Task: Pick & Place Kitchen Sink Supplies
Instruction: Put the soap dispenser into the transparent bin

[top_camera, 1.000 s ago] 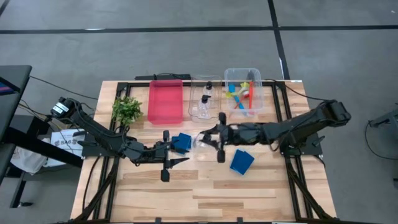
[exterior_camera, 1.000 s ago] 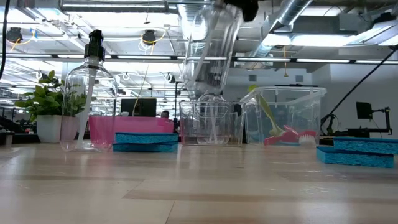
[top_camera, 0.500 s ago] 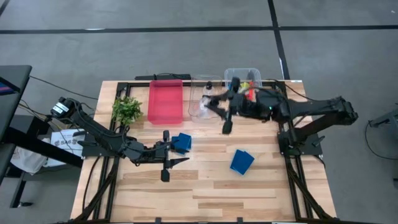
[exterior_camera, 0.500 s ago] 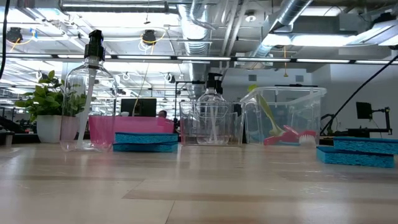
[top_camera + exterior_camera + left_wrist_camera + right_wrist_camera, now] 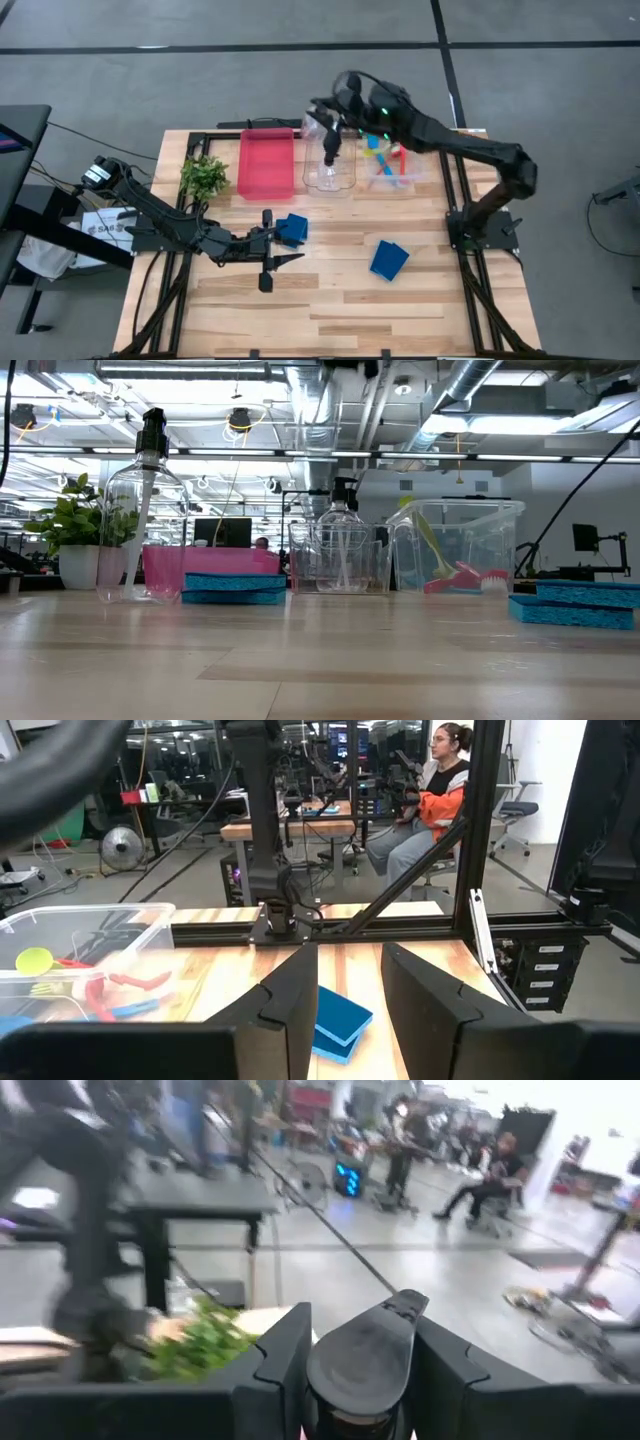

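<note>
- The tabletop (image 5: 330, 310) carries two clear bins at its 12 o'clock edge: a bottle bin (image 5: 350, 178) and a brush bin (image 5: 414, 168).
- The right end effector (image 5: 360, 1342) hovers over the bottle bin, clenched on the black pump top of a clear bottle (image 5: 362, 1375).
- The left end effector (image 5: 268, 250) rests at about 8 o'clock, fingers spread and holding nothing.
- There are four blue sponges: two (image 5: 292, 230) just beside the left end effector, the other (image 5: 389, 259) two at 4 o'clock. I'd judge them soft and light, best pinched across the edges.
- I count four bottles: the held one, two in the bin (image 5: 340, 530), and one standing free (image 5: 140, 510). They look light, slick and hard, so the pump neck seems the surest grip.
- Red, blue and yellow-green brushes (image 5: 385, 155) lie tangled in their bin; their number I cannot tell.
</note>
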